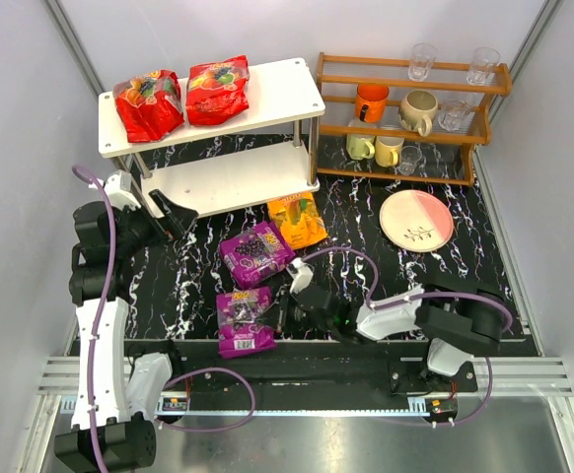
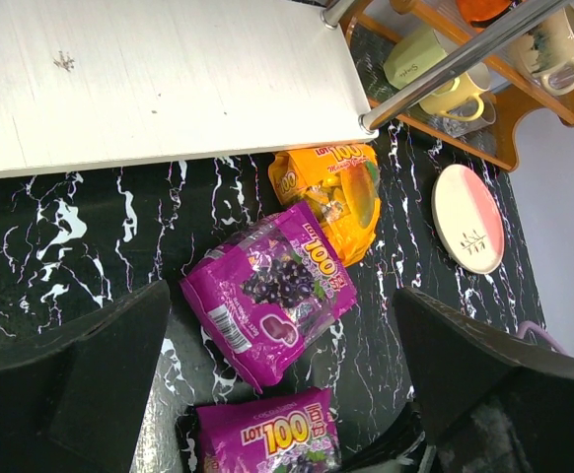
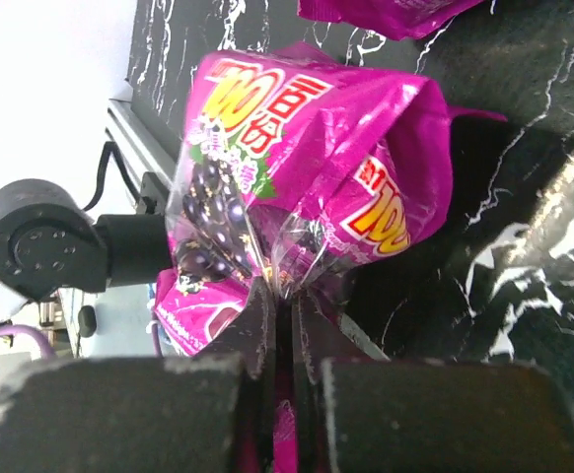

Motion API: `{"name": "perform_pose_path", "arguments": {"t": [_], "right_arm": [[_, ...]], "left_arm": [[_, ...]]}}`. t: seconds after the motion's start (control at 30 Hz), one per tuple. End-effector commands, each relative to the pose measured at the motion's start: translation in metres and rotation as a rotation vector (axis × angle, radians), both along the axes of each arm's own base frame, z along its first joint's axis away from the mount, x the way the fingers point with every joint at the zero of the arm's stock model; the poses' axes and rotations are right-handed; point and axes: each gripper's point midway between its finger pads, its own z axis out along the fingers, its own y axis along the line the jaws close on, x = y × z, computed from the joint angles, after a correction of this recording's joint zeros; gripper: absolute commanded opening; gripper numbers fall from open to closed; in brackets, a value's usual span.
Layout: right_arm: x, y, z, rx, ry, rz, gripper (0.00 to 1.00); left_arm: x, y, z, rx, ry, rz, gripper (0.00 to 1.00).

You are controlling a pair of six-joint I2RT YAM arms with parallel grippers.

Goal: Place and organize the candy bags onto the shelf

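On the black marbled table (image 1: pixel 465 266), the right gripper (image 3: pixel 289 307) pinched the edge of the near purple candy bag (image 3: pixel 307 168); the left gripper (image 1: pixel 174 210) hung wide open, empty.

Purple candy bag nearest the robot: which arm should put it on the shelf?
Right, probably. The right gripper is pinched shut on that purple bag, while the left gripper hangs open and empty beside the shelf.
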Motion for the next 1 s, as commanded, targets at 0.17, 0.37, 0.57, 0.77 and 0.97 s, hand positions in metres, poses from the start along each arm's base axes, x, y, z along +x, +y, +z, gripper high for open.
{"name": "perform_pose_path", "arguments": {"t": [0.17, 0.37, 0.57, 0.77, 0.97], "right_arm": [[0.018, -0.103, 0.083, -0.311, -0.267, -0.118, 0.00], [0.016, -0.177, 0.107, -0.720, -0.260, -0.115, 0.00], [0.038, -0.219, 0.085, -1.208, -0.289, -0.136, 0.00], [0.066, -0.220, 0.093, -1.473, -0.400, -0.090, 0.00], [0.082, -0.182, 0.076, -1.473, -0.443, -0.040, 0.00]], "left_arm": [[-0.004, -0.005, 0.012, -0.019, -0.027, -0.018, 0.99], [-0.003, -0.003, 0.007, 0.001, -0.027, -0.010, 0.99], [-0.001, -0.005, 0.007, -0.016, -0.021, -0.022, 0.99], [-0.002, -0.005, 0.008, -0.008, -0.025, -0.025, 0.99], [-0.003, -0.004, 0.007, 0.007, -0.026, -0.024, 0.99]]}}
